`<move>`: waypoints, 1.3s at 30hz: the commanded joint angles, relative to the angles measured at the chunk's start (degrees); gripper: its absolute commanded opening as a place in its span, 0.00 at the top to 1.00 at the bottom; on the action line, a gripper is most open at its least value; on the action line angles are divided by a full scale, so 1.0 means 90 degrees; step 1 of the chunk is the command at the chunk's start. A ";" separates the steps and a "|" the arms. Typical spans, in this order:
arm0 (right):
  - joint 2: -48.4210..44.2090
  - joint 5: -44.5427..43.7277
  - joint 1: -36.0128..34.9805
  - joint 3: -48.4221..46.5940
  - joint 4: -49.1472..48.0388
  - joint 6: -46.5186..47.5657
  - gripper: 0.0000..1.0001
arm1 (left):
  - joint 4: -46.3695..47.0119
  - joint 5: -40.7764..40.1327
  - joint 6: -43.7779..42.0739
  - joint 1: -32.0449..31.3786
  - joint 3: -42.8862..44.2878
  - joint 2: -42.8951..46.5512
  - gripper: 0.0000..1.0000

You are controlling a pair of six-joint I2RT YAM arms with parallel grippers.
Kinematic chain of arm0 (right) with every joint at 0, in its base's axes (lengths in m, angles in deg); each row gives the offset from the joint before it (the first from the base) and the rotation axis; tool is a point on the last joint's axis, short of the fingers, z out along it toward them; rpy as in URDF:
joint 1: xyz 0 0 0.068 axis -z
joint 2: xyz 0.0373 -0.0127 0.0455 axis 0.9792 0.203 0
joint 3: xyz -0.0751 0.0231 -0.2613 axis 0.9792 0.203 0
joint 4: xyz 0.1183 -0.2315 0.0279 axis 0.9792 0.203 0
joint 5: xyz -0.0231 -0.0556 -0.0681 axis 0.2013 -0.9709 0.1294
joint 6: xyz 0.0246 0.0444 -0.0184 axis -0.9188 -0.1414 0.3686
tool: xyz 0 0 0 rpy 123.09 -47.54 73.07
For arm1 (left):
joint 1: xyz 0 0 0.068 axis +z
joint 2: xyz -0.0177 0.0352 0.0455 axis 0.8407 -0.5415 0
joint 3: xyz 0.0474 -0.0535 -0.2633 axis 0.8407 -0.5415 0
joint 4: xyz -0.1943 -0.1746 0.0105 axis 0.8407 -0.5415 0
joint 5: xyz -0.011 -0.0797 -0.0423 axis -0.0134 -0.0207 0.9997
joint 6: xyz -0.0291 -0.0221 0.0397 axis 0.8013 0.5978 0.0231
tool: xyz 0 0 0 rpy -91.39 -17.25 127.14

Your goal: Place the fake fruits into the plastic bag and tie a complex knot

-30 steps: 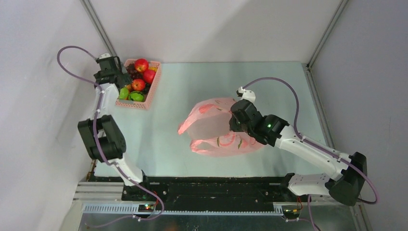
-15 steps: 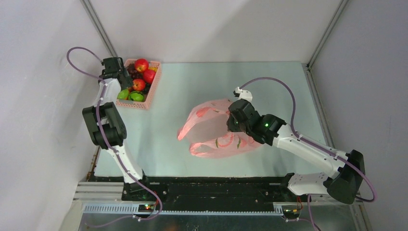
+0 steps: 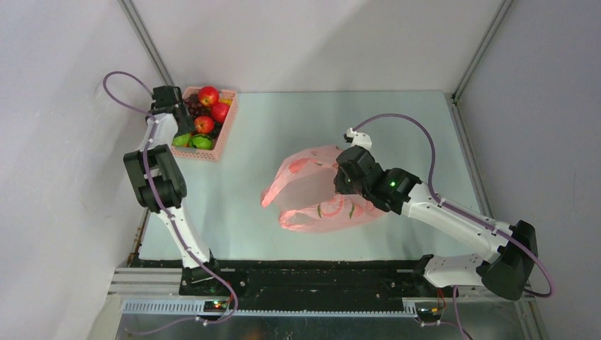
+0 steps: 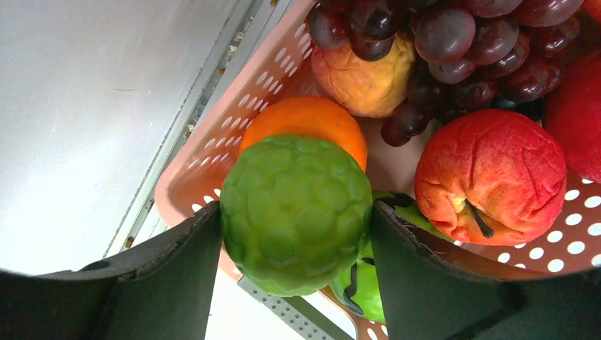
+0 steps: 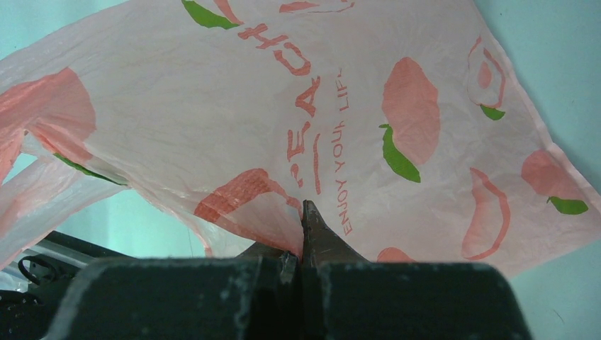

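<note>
Over at the far-left corner, a bumpy green fruit (image 4: 294, 205) sits between the fingers of the left gripper (image 4: 296, 221), which seem to press both its sides, above the pink basket (image 4: 205, 170) holding grapes (image 4: 453, 42), an orange (image 4: 312, 117) and a red apple (image 4: 489, 177). Midway across the table (image 3: 276, 124), I see the plastic bag (image 3: 312, 195) lying puffed open, a fold of it pinched in the closed fingers of the right gripper (image 5: 302, 228).

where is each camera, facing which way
top: above, at the near edge, looking down at the table; left arm and right arm show.
left wrist: on the left arm, facing the basket, green fruit gripped by the left tool.
right wrist: on the right arm, facing the bag pinched in the shut right tool.
shared with top: basket, bag.
</note>
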 commanded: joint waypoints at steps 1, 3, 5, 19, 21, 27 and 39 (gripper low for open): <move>0.0022 -0.0020 -0.0019 -0.0032 -0.0158 0.0002 1.00 | -0.0020 -0.0012 -0.0139 0.0063 0.0310 0.0004 0.34; 0.0026 -0.0047 -0.0037 -0.0032 -0.0135 -0.0014 1.00 | -0.0054 -0.0011 -0.0148 0.0062 0.0321 0.0020 0.43; 0.0023 -0.0050 -0.0052 -0.0028 -0.0115 -0.0024 1.00 | -0.0046 0.0013 -0.0158 0.0055 0.0286 0.0085 0.51; -0.0083 0.0047 -0.0070 -0.0028 -0.0023 0.0022 1.00 | -0.0050 0.0993 0.0191 -0.0377 -0.0538 0.2274 0.59; -0.0107 0.0100 -0.0044 -0.0027 -0.0037 0.0024 1.00 | 0.0013 0.1126 0.0201 -0.0596 -0.0891 0.2813 0.60; -0.0027 -0.0097 0.0015 -0.0038 -0.0056 0.0029 1.00 | 0.0137 0.2314 0.0194 -0.1733 -0.1897 0.4534 0.60; 0.0058 -0.0237 0.0040 -0.0080 0.0083 -0.0065 1.00 | -0.0187 0.1896 0.0853 -0.6289 -0.2842 0.7152 0.61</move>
